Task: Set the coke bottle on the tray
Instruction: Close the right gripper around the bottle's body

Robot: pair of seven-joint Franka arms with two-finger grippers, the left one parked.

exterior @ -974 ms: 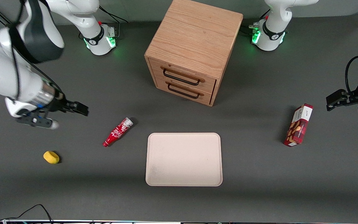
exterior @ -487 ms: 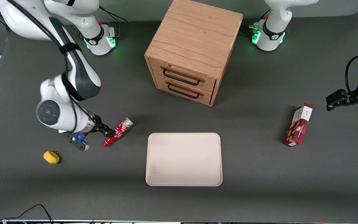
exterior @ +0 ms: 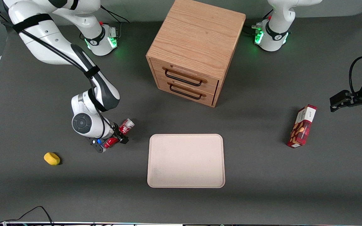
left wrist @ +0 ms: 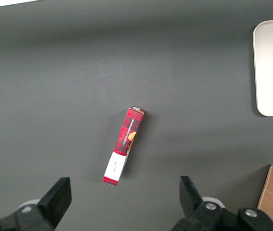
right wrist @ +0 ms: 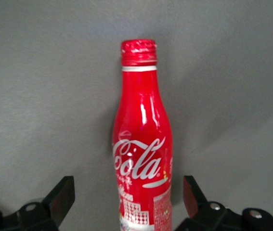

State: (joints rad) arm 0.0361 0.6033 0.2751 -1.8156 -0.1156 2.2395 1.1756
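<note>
Red coke bottle [exterior: 122, 132] lies flat on the table beside the tray [exterior: 186, 160], not on it. Gripper [exterior: 115, 137] comes down over its body, fingers apart. Grasp stage; judged next: close, lift, carry to tray.

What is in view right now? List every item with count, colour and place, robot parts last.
coke bottle: one, red, lying on the table beside the tray.
tray: one, cream, nearer the front camera than the drawer cabinet.
drawer cabinet: one, wooden, two black-handled drawers.
snack box: one, red and white, toward the parked arm's end.
yellow object: one, toward the working arm's end.
table: one, dark grey.
tool: one, black, open, fingers above the bottle.
</note>
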